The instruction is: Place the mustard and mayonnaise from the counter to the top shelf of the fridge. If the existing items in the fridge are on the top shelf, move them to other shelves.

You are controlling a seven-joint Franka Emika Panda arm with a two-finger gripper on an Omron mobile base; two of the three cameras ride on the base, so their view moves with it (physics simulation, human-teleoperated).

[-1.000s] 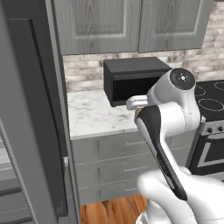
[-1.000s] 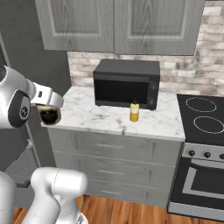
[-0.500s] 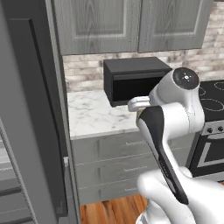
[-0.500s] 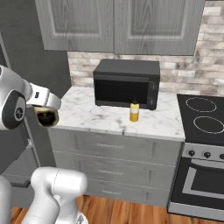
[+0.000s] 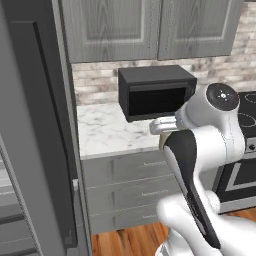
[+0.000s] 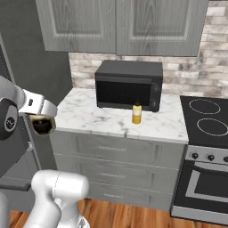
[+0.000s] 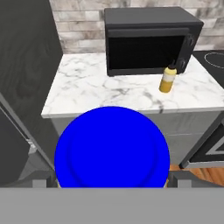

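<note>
The claw (image 6: 43,124), clenched on the mayonnaise jar (image 7: 112,146), had drifted left, farther from the microwave (image 6: 128,84); the mustard (image 6: 136,113) stayed on the surface (image 6: 111,120).

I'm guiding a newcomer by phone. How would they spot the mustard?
Find the black microwave on the marble counter. The mustard stands just before its right front corner: a small yellow squeeze bottle with a dark pointed cap, alone on the slab.

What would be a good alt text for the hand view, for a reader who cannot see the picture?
A round blue lid of the mayonnaise jar fills the lower middle, held close under the camera. Beyond it lies a white grey-veined marble counter with a small yellow mustard squeeze bottle standing upright in front of a black microwave, near its right end. A brick wall runs behind.
</note>
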